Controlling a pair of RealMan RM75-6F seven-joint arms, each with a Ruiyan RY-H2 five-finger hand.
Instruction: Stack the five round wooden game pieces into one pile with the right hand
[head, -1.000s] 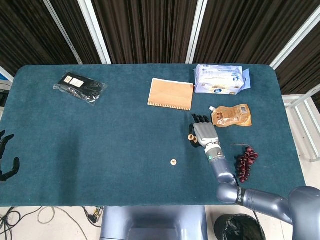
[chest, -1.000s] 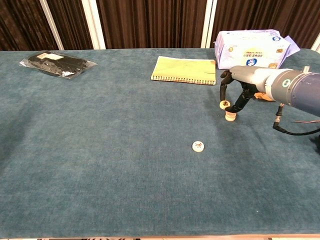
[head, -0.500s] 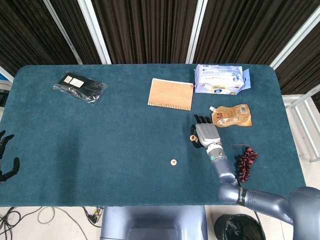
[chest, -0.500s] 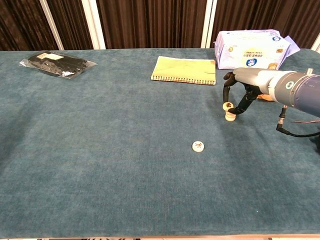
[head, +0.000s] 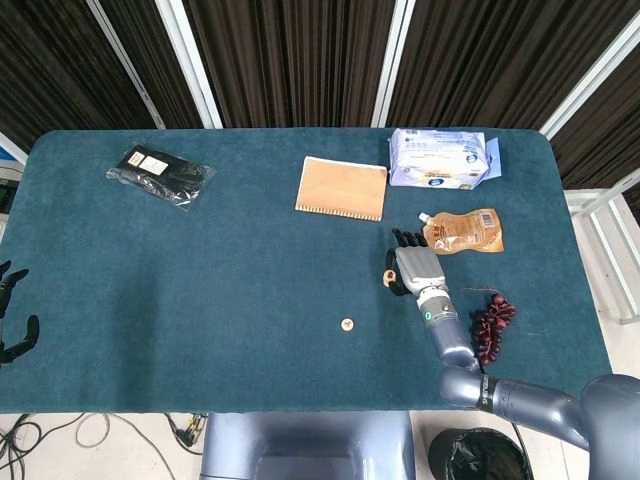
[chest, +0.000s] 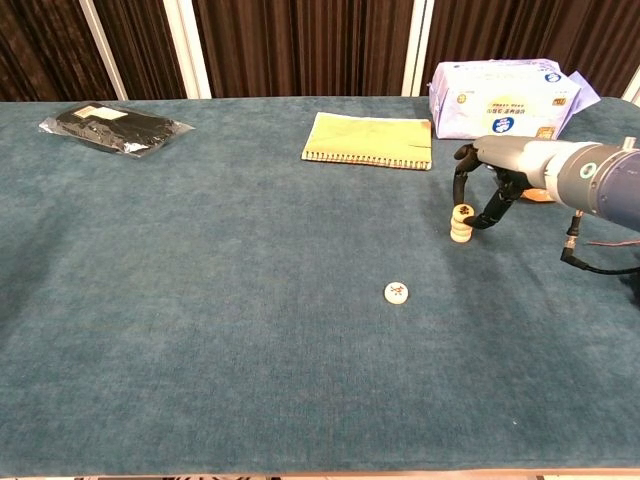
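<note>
Since the pieces are small turned-wood discs, we judge them light, rigid and smooth-edged, best pinched across the rim between thumb and fingertip so the flat faces stay level. The pile (chest: 461, 223) stands on the table (chest: 220, 330) right of centre, its discs roughly aligned; we cannot count its layers with certainty. One loose piece (chest: 397, 292) lies flat nearer the front edge, well apart from the pile, marked face up. The right hand (chest: 487, 185) arches over the pile from the right, fingers curved downward and close about the top disc; we cannot tell whether they are pinching it or have let go. The left hand (head: 12, 315) shows only at the table's left edge, fingers apart, holding nothing. No open container appears on the table: a sealed tissue pack (chest: 505, 96), a spouted pouch (head: 463, 231) and a dark bagged item (chest: 112, 128) rest closed, beside a notebook (chest: 369, 140) and a cluster of dark grapes (head: 492, 322).
</note>
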